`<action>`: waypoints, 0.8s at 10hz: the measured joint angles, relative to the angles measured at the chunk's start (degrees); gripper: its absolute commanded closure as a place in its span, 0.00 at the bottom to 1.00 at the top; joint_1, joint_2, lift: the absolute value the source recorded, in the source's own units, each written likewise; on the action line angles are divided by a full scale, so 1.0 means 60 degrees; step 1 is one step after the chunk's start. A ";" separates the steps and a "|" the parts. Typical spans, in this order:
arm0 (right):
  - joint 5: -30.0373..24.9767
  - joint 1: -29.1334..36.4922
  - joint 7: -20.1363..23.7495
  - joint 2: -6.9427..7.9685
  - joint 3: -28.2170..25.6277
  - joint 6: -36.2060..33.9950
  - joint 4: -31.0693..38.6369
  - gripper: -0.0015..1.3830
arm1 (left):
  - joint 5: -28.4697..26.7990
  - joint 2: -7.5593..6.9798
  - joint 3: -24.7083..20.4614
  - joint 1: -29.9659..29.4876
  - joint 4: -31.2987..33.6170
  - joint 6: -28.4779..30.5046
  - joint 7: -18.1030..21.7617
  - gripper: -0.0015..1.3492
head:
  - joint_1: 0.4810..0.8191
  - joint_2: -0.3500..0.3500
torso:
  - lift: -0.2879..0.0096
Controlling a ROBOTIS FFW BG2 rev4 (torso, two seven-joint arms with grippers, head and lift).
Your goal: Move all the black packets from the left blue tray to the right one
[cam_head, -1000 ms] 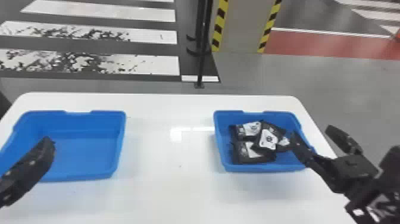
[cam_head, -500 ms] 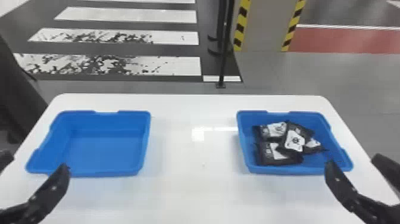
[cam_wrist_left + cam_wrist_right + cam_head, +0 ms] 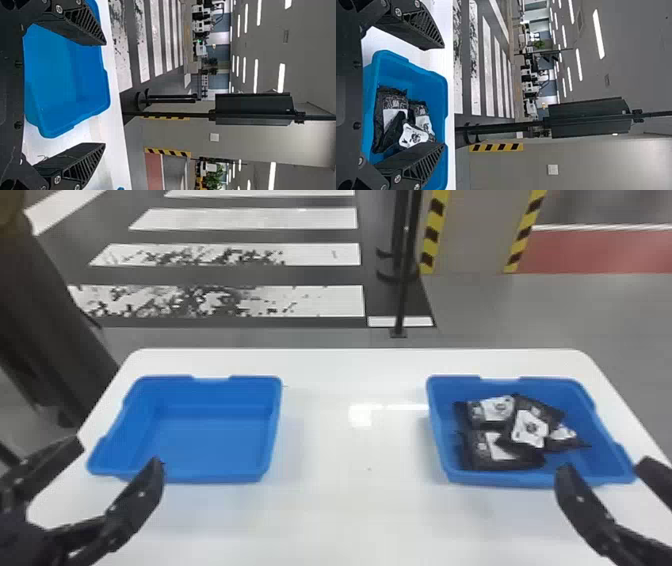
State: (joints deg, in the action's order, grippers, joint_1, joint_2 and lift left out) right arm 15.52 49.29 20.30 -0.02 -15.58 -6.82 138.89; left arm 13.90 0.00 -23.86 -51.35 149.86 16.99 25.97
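Observation:
Several black packets (image 3: pixel 531 429) with white labels lie heaped in the right blue tray (image 3: pixel 440 440); in the right wrist view the packets (image 3: pixel 389 114) show inside the tray (image 3: pixel 440 85). The left blue tray (image 3: pixel 215 435) holds nothing. My left gripper (image 3: pixel 117 457) is open over the near left edge of that tray, nothing between its fingers; the left wrist view has the gripper (image 3: pixel 105 95) spread before the tray (image 3: pixel 59 75). At the near right corner of the right tray stands my right gripper (image 3: pixel 602 470), open and holding nothing, also seen as the spread gripper (image 3: pixel 443 97) in the right wrist view.
Both trays rest on a white table (image 3: pixel 350 510) with rounded far corners. A wide stretch of tabletop separates them. Behind the table a black pole (image 3: pixel 402 290) stands on the floor, and a dark column-like object (image 3: pixel 55 320) is at the back left.
The head view has shifted, so the trays sit farther right in it. My right gripper has drawn back from over the right tray toward the near side. The packets lie as before.

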 measured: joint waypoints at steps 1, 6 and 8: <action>0.0092 -0.0107 0.0000 -0.0009 0.0020 0.0039 -0.0100 0.11 | 0.0022 0.0000 0.0018 0.0044 -0.0014 0.0034 0.0005 0.10 | 0.63 0.54 | 0.50; 0.0353 -0.0274 0.0000 -0.0069 0.0139 0.0084 -0.0331 0.11 | 0.0256 0.0000 0.0032 0.0137 -0.0181 0.0202 0.0036 0.10 | 0.63 0.55 | 0.50; 0.0433 -0.0291 0.0000 -0.0089 0.0157 0.0084 -0.0377 0.11 | 0.0312 0.0000 0.0060 0.0174 -0.0244 0.0217 0.0040 0.10 | 0.63 0.55 | 0.50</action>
State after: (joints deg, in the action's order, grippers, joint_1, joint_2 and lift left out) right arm 18.11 47.54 20.30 -0.56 -14.64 -6.32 136.63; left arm 15.77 0.00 -23.50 -50.31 148.40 18.29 26.21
